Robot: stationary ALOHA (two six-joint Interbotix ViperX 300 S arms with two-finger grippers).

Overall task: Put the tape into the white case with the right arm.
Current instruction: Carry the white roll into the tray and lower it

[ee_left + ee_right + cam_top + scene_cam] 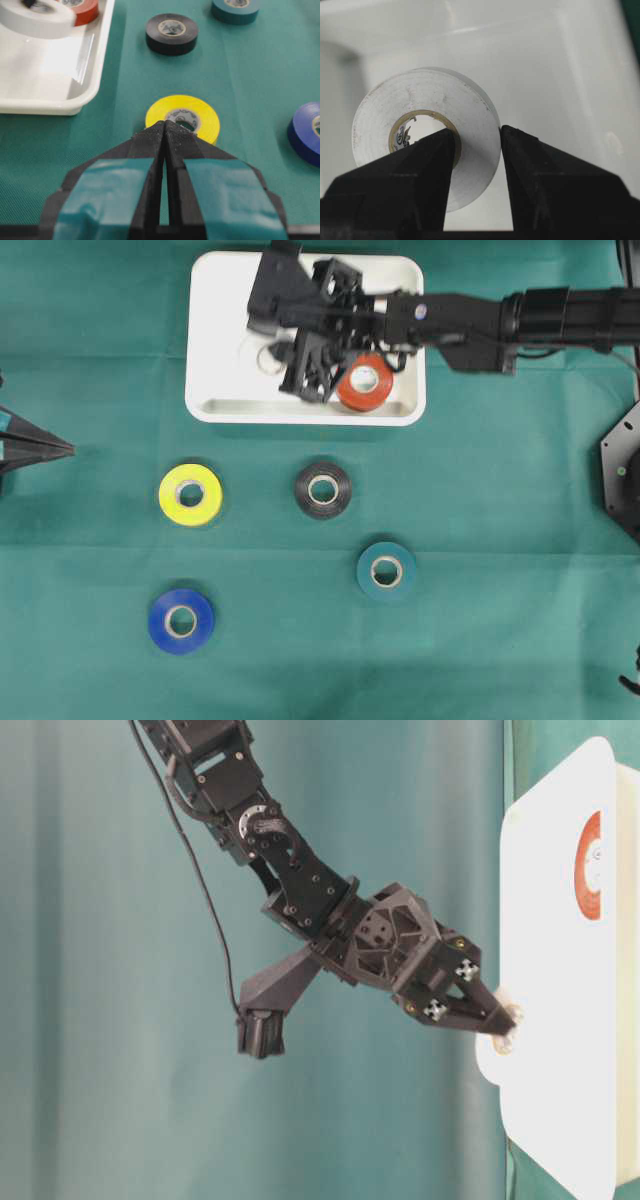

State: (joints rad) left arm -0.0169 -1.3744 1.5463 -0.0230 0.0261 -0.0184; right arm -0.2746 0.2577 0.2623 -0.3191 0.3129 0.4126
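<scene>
the right claw [477, 145] is pinching a white tape roll [427, 135] by its wall: one finger sits inside the cardboard core, the other presses on the outer face, so the band of tape is nipped between them. seen from the wrist view, the roll hangs over the floor of the white case [215, 360]; from table level the claw tip holds it close against the case near one corner, and whether it touches the plastic i cannot tell.

as a judgement, a roll like this is light and stiff. the wound tape will not crush under a pinch, but the outer face is smooth and could slip or swing around a two-point hold. the wall, core to outside, looks like the sound place to take it, as it is taken here.

a red roll [364, 384] already lies in the case, just beside the claw.

further out on the green surface [500, 640] lie a black roll [323, 490], a yellow roll [190, 494], a teal roll [386, 571] and a blue roll [181, 620], all apart from one another.

the left claw [164, 131] is pressed together with nothing in it, pointing toward the yellow roll.
</scene>
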